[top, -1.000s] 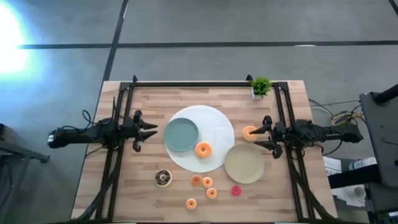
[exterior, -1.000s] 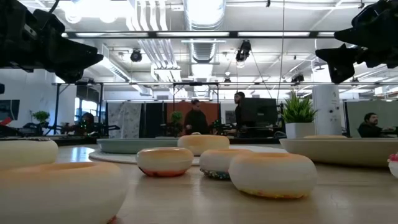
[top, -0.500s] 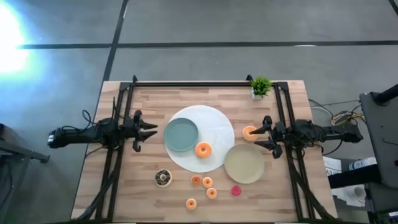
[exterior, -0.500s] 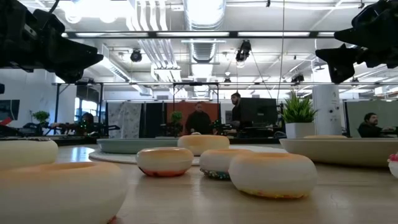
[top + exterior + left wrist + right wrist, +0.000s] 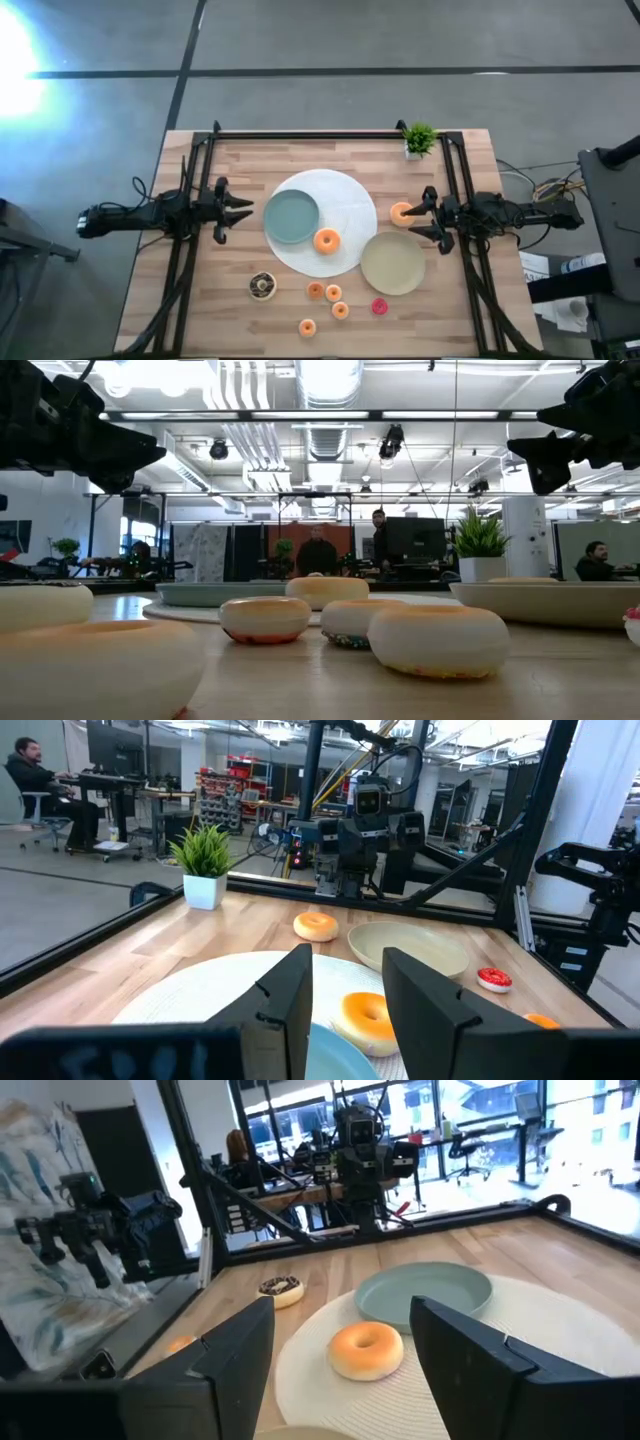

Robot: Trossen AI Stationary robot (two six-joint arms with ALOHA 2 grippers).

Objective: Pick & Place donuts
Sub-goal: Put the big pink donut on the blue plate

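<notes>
Several small donuts lie flat on the table. An orange donut (image 5: 327, 241) (image 5: 367, 1015) (image 5: 366, 1349) sits on the white round mat (image 5: 345, 195). Another orange donut (image 5: 401, 212) (image 5: 316, 926) rests on the wood just ahead of my right gripper (image 5: 416, 218) (image 5: 345, 1355), which is open and hovers at the table's right side. A chocolate donut (image 5: 263, 285) (image 5: 281, 1288), a red donut (image 5: 379, 306) (image 5: 494, 979) and several small orange donuts (image 5: 334, 293) lie near the near edge. My left gripper (image 5: 245, 210) (image 5: 345, 995) is open at the left side, facing the teal plate (image 5: 292, 217).
A beige plate (image 5: 393, 263) (image 5: 405, 945) lies right of the mat, overlapping its edge. A small potted plant (image 5: 419, 139) (image 5: 481, 545) stands at the far right corner. Black frame rails (image 5: 320, 134) run along the far edge and both sides. People sit and stand in the room beyond.
</notes>
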